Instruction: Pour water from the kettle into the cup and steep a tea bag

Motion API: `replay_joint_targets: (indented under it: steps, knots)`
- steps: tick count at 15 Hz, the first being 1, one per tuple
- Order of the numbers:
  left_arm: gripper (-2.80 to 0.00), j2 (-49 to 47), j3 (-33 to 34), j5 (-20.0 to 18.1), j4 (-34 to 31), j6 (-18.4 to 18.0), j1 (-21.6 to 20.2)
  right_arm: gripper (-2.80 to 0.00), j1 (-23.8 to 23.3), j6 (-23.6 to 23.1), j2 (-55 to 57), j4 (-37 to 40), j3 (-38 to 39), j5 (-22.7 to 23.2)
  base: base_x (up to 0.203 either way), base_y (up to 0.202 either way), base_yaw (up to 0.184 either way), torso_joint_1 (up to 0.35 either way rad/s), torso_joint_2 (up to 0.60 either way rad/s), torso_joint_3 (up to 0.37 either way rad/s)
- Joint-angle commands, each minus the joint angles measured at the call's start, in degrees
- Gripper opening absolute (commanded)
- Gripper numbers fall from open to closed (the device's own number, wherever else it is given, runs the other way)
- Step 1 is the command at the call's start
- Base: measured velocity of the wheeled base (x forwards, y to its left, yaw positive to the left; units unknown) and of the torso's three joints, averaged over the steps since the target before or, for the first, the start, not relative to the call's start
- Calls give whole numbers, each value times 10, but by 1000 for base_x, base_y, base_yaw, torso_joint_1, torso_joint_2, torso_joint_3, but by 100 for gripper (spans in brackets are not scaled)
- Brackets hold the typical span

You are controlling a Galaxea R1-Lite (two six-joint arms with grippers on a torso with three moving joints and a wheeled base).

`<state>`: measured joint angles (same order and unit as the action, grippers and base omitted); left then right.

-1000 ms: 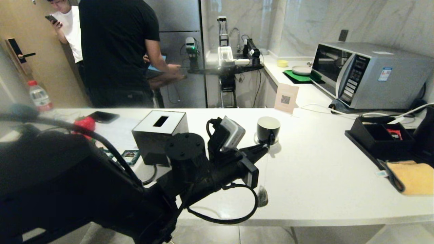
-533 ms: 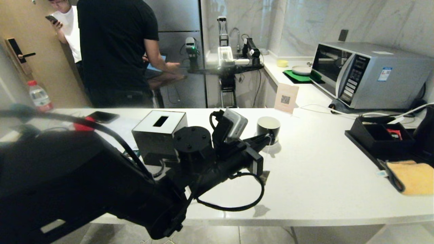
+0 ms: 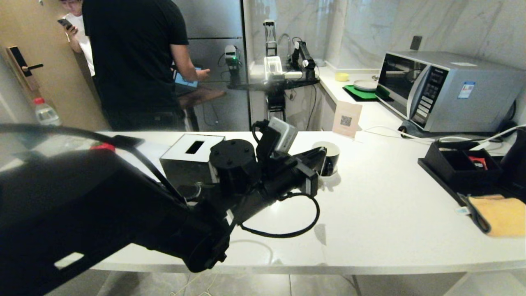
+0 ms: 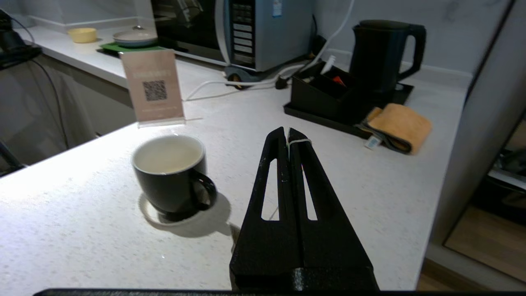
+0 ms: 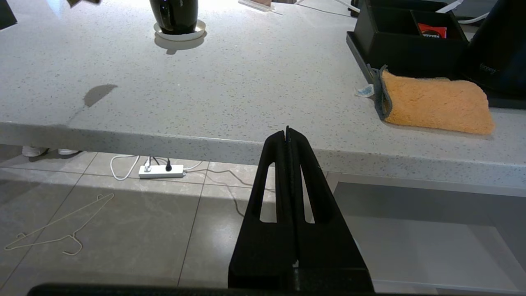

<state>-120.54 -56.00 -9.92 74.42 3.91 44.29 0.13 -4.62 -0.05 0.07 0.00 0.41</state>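
The black cup [image 3: 333, 151] [image 4: 170, 172] with a white inside stands on its white saucer [image 4: 147, 210] mid-counter. My left gripper [image 3: 324, 152] [image 4: 288, 131] hovers just beside the cup on its handle side, shut on the tea bag's white string [image 4: 299, 142]. The tea bag hangs below the fingers and is mostly hidden; a sliver of it [image 4: 235, 235] shows. Whether water is in the cup I cannot tell. The black kettle [image 4: 380, 53] [image 3: 518, 160] stands at the far right. My right gripper [image 5: 287, 132] is shut and empty, parked at the counter's front edge.
A black tissue box [image 3: 191, 158] sits left of the arm. A QR sign [image 3: 347, 119] and a microwave [image 3: 448, 90] stand behind the cup. At the right are a black tray [image 3: 460, 164] and an orange cloth [image 3: 499, 216]. Two people [image 3: 135, 61] stand behind the counter.
My left arm has risen and reached toward the cup, lifting the dangling tea bag off the counter's front part. The person in black has drawn a hand back.
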Motion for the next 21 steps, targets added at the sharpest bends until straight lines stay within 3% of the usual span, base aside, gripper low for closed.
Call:
replay_joint_targets:
  steps: [1,21]
  knots:
    - [-280,0,-24,-3,-8,0,-11,-280,0,0,1,0,0,0,0,0,0,0,0,0]
    - [-280,-54,-321,-45,-246,-2,-52,-280,0,0,1,0,0,0,0,0,0,0,0,0]
